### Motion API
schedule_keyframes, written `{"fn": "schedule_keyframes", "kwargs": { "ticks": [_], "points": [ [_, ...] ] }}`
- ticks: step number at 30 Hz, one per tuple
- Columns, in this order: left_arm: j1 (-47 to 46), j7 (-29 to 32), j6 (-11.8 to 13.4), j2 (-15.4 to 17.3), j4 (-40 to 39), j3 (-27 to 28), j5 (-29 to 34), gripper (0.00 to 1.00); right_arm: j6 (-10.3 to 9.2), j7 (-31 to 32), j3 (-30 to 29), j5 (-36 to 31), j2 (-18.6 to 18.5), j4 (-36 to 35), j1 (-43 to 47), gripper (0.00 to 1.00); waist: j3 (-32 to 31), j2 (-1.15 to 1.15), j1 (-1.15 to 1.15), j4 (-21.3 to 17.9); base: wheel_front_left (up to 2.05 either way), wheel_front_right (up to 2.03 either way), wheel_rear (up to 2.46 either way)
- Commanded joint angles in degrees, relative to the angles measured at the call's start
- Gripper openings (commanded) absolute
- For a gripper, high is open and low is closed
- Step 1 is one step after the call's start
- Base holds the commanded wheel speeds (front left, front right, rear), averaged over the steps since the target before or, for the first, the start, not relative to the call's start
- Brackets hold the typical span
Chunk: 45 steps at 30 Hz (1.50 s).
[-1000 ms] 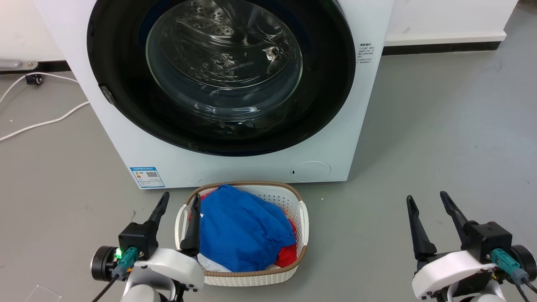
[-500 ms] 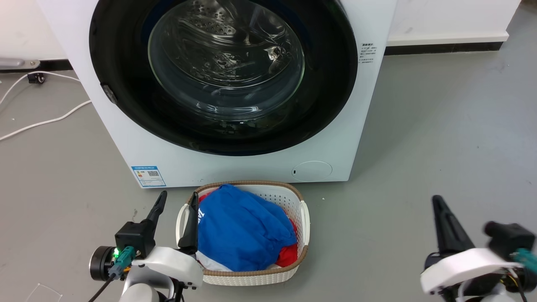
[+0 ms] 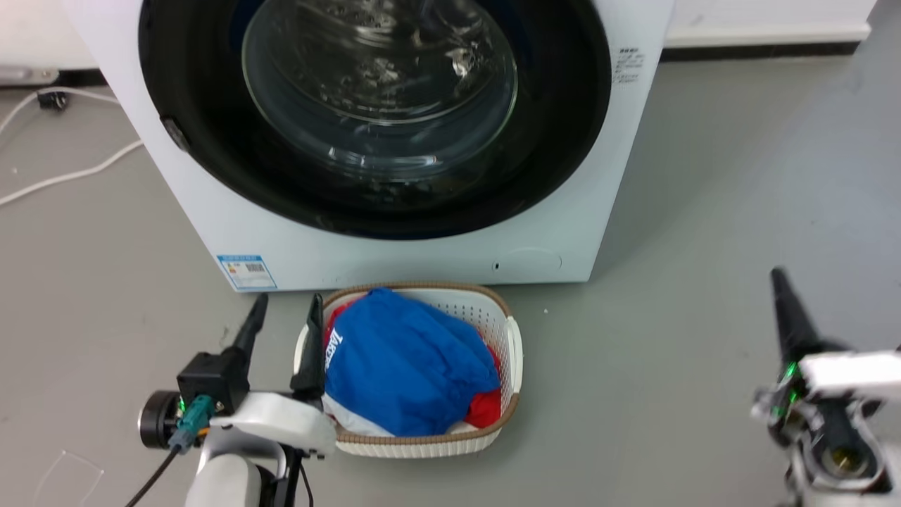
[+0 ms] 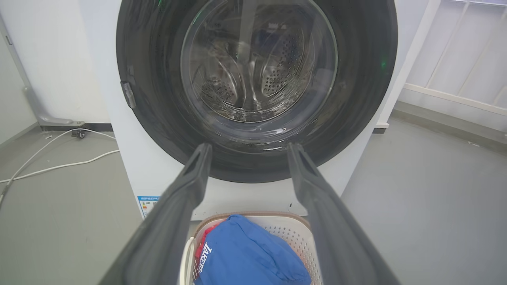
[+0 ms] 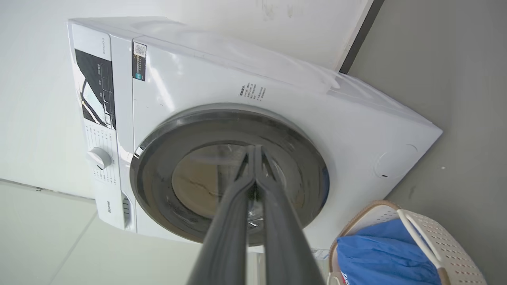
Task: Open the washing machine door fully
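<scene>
The washing machine door (image 3: 373,113) sits closed, flush in the white machine front (image 3: 211,225), just beyond the laundry basket (image 3: 512,352) of blue cloth (image 3: 408,366) on the floor. The left gripper (image 3: 287,310) hovers at the basket's left rim, jaws apart. In the head view the right gripper (image 3: 783,289), near right, looks like a single blade. Its wrist view reveals the jaws pressed together and empty, and the dial (image 5: 99,157) on the control panel.
</scene>
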Motion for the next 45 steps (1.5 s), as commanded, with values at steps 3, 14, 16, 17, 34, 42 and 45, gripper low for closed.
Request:
{"fn": "schedule_keyframes", "kwargs": {
  "ticks": [3,14,16,17,34,42,45],
  "points": [
    [-1.9,-0.1,0.0,-0.1,-1.9,0.4,0.8,1.0,0.02,4.7,-4.5,7.6,-1.3,2.1,-7.0,0.0,3.4,0.0,0.0,0.3,0.0,0.0,0.0],
    [-5.9,-0.1,-0.2,-0.3,-7.7,-0.6,0.9,1.0,0.02,16.1,-7.2,13.2,-10.4,15.0,-26.9,0.0,11.0,0.0,0.0,1.4,0.0,0.0,0.0],
    [-6.8,-0.1,-0.3,-0.4,-8.4,-1.1,0.9,1.0,0.02,18.5,-6.4,12.9,-12.0,18.4,-31.7,0.0,12.6,0.0,0.0,1.6,0.0,0.0,0.0],
    [-7.2,-0.1,-0.4,-0.4,-8.7,-1.3,1.0,1.0,0.02,19.7,-5.7,12.5,-12.8,20.0,-34.0,0.0,13.4,0.0,0.0,1.7,0.0,0.0,0.0],
    [-12.8,-0.1,-0.7,-0.4,-10.6,-3.3,0.7,1.0,0.02,33.6,7.2,-3.3,-15.3,34.5,-66.4,0.0,23.0,0.0,0.0,4.3,0.0,0.0,0.0],
    [-14.0,-0.1,-0.7,-0.4,-11.4,-3.2,0.8,1.0,0.02,34.1,7.8,-7.9,-12.3,37.9,-72.8,0.0,26.1,0.0,0.0,5.0,0.0,0.0,0.0],
    [-14.4,-0.1,-0.5,-0.4,-11.5,-3.3,0.7,1.0,0.02,33.9,7.7,-9.6,-12.0,39.5,-74.3,0.0,27.0,0.0,0.0,5.3,0.0,0.0,0.0]
  ]
}}
